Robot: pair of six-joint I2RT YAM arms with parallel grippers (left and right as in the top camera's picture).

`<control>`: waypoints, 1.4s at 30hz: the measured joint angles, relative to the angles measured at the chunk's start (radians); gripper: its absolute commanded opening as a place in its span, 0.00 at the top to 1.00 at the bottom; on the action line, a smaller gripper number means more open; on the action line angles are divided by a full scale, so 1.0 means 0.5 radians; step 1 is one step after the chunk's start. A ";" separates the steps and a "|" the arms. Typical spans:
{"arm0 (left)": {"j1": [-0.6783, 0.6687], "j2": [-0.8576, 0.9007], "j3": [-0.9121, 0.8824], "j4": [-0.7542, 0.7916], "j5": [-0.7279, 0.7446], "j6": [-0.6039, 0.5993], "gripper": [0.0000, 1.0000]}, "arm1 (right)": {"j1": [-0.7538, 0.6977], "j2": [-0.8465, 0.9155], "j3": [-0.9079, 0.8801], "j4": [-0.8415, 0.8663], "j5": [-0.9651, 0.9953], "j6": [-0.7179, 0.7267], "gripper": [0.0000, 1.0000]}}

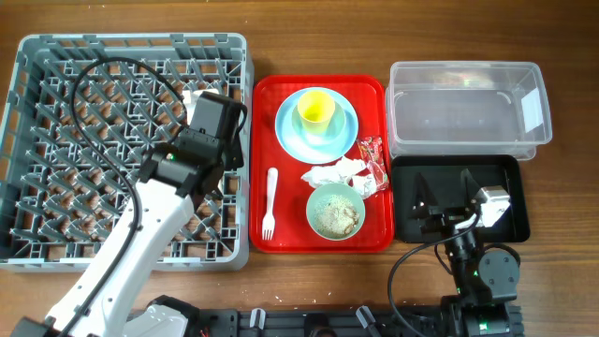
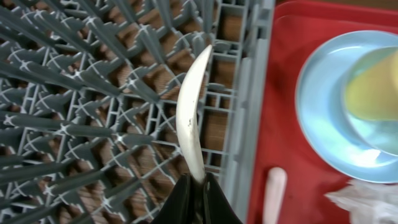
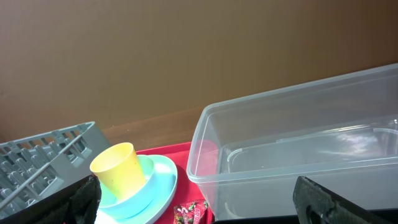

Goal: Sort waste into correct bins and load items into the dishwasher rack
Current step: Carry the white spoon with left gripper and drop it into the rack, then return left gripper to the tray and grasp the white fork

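Observation:
My left gripper is shut on the handle of the white spoon and holds it over the right side of the grey dishwasher rack. On the red tray are the pale blue plate with the light blue bowl and yellow cup, the white fork, a crumpled napkin, the red wrapper, and the mint-green bowl holding food scraps. My right gripper is open and empty over the black tray.
The clear tub stands behind the black tray at the right. The rack's right wall runs close beside the red tray's left edge. A black cable loops over the rack.

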 measured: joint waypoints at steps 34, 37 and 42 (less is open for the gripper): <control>-0.216 0.031 0.321 -0.288 0.308 -0.074 0.74 | 0.000 0.000 0.000 0.000 0.000 0.000 0.00; -0.395 0.055 0.292 -0.394 0.394 -0.210 0.73 | 0.000 0.000 0.000 0.000 0.000 0.000 0.00; -0.692 0.174 0.030 -0.288 0.424 -0.329 0.76 | 0.000 0.000 0.000 0.000 0.000 0.000 0.00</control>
